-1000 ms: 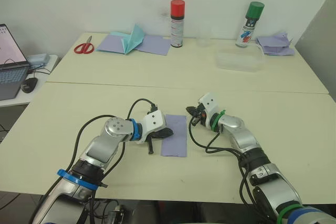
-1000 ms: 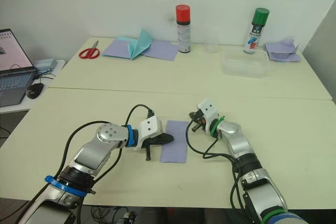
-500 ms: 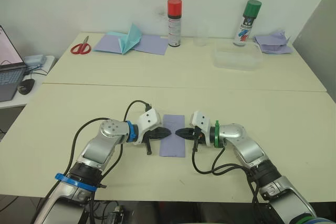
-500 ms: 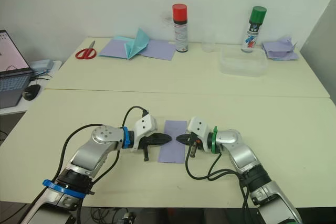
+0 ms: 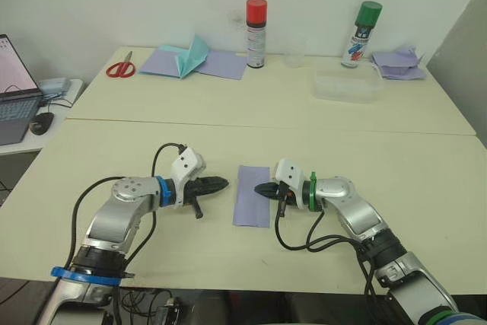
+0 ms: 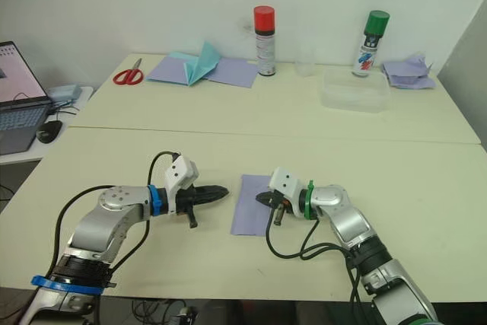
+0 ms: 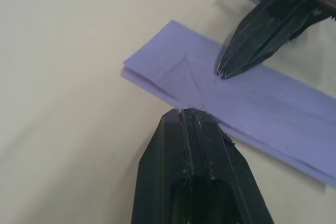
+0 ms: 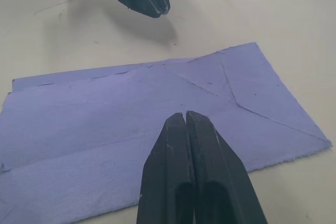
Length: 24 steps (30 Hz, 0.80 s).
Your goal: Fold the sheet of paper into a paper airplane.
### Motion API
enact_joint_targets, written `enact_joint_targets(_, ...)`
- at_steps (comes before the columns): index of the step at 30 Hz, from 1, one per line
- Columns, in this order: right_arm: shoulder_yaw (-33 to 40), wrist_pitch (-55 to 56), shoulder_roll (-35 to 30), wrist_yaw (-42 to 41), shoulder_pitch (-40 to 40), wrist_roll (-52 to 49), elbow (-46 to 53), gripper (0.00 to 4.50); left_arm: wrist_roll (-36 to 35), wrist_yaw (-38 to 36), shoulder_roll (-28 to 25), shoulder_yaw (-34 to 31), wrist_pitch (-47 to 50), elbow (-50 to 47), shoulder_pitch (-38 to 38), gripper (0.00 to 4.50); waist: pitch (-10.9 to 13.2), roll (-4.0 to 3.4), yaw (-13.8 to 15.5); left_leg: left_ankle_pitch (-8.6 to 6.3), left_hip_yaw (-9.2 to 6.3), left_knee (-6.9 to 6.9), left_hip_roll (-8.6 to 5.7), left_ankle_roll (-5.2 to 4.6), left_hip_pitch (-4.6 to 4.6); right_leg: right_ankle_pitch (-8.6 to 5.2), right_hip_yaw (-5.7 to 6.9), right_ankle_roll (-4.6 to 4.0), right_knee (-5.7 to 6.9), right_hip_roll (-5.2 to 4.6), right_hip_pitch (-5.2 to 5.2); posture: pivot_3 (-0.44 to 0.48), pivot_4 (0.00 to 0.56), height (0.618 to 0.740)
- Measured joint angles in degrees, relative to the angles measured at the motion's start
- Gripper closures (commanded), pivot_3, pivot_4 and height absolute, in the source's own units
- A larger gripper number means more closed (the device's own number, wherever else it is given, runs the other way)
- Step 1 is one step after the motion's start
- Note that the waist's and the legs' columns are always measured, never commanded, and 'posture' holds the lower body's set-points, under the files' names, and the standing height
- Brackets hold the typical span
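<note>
The sheet of paper [image 5: 253,197] lies flat on the near table, folded lengthwise into a long lavender strip with diagonal creases at its far end. My right gripper [image 5: 259,188] is shut, and its tip sits on the strip near the right edge, as the right wrist view shows [image 8: 185,115]. To the left of the strip my left gripper [image 5: 224,184] is shut on nothing, with its tip a short gap from the paper's left edge [image 7: 191,113]. The paper airplane is on the far table.
On the far table stand a red-capped spray can [image 5: 256,33], a green-capped can [image 5: 362,34] and a clear plastic container [image 5: 348,85]. A teal paper plane [image 5: 192,57], scissors [image 5: 120,69] and a crumpled lavender pile [image 5: 397,62] lie there too. A laptop [image 5: 14,93] sits far left.
My left gripper has drawn back to the left, off the paper's edge. The right gripper came in from beside the paper's far right corner and now holds its tip on the strip.
</note>
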<state>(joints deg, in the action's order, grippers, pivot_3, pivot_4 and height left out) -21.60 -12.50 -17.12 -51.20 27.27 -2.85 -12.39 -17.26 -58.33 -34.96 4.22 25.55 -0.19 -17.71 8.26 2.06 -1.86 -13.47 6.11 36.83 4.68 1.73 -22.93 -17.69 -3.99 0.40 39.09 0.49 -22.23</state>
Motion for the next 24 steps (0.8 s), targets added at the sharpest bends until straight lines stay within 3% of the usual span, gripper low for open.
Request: enact_joint_targets(24,0.19,-1.93,-0.24,0.56,-0.39,-0.06,1.41,4.45,6.81,-2.37,-1.23,7.83,-3.99,2.66,-2.78,4.5,0.0,0.01,0.02,0.0,0.01,0.0,-0.05,0.0,-0.01,0.0,0.0,0.0,-0.01,0.01,0.0,0.0,0.15,0.74)
